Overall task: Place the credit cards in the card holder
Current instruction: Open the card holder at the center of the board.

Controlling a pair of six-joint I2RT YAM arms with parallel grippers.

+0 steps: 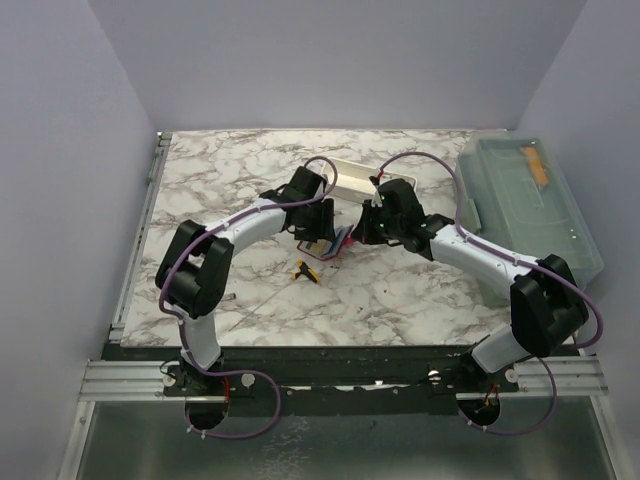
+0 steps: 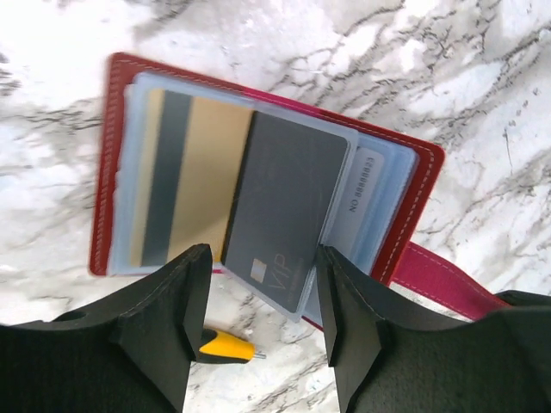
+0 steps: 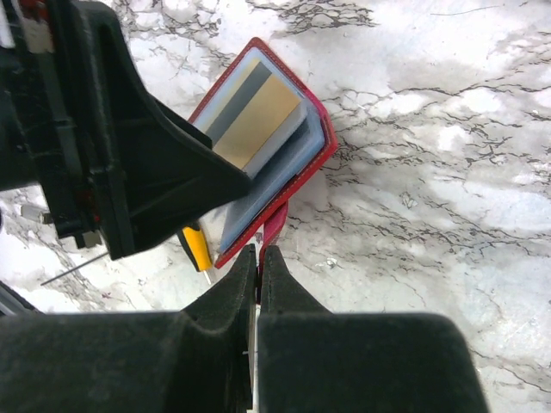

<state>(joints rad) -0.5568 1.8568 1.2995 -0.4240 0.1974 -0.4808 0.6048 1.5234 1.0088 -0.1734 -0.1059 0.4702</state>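
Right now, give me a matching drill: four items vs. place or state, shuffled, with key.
1. gold card
2. yellow-handled tool
3. right gripper
4. clear lidded bin

A. shut on the red strap
B. at the right edge of the marble tabletop
C. inside the open red wallet
D. on the marble beside the wallet

Pairs: 1-C, 2-D, 3-A, 4-B

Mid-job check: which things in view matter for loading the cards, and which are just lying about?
For the job: red folding card holder; tan-gold plastic card; dark grey plastic card; pale numbered card.
Lying about: yellow-handled thin metal tool; long white rectangular tray; large clear lidded plastic bin.
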